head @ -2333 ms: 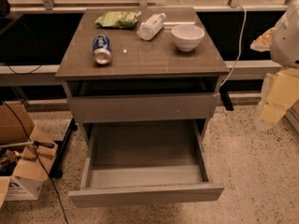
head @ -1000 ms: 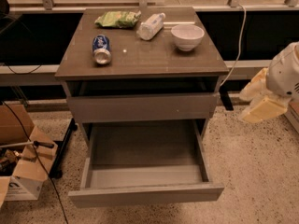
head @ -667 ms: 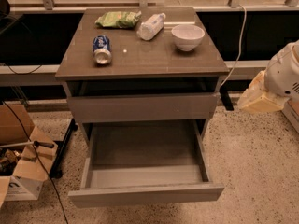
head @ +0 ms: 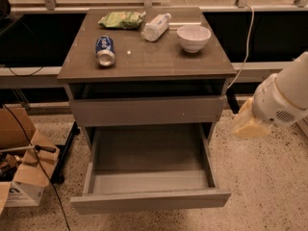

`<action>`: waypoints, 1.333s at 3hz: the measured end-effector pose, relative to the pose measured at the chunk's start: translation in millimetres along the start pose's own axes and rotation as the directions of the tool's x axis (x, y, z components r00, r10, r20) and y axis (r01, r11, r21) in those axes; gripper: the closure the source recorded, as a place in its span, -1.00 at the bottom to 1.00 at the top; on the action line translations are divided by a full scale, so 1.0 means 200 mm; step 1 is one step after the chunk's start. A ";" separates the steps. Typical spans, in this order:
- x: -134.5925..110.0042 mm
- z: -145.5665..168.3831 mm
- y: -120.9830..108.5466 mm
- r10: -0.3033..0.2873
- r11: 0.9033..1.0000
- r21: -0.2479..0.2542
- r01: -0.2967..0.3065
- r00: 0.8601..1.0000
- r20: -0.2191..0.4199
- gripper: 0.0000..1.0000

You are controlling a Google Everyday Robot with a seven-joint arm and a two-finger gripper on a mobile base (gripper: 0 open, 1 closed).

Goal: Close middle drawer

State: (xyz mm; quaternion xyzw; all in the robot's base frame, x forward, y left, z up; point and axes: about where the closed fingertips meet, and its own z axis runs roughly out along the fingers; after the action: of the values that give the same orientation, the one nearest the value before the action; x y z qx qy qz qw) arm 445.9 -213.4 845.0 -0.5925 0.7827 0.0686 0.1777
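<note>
The middle drawer point(head: 150, 200) is pulled far out of the cabinet toward me. Its grey floor point(head: 149, 153) and inner sides show, and nothing lies in it. Above it sits the taller front panel point(head: 147, 110) with a tiny white speck, standing slightly out from the cabinet. My gripper point(head: 248, 125), a pale yellow tip on the white arm point(head: 284, 97), hangs in the air to the right of the cabinet. It is level with the gap between the two drawers, apart from both and touching nothing.
On the cabinet top point(head: 159, 61) lie a blue can point(head: 105, 50), a green bag point(head: 121, 19), a tipped plastic bottle point(head: 156, 26) and a white bowl point(head: 193, 36). Cardboard boxes point(head: 19, 177) and cables sit on the floor at left. Speckled floor point(head: 269, 186) lies at right.
My arm and gripper have moved left and well down, from the right edge of the view toward the cabinet's right side. The drawers have not moved.
</note>
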 end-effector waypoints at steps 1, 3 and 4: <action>0.08 0.27 0.08 0.018 0.998 -0.066 -0.015 0.998 0.053 1.00; 0.23 0.56 0.17 0.082 0.992 -0.102 -0.073 0.993 0.084 1.00; 0.25 0.62 0.18 0.085 0.994 -0.070 -0.081 0.995 0.060 1.00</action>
State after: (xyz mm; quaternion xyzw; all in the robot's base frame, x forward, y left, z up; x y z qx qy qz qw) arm 423.6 -208.5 707.6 -0.5625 0.7980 0.1210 0.1792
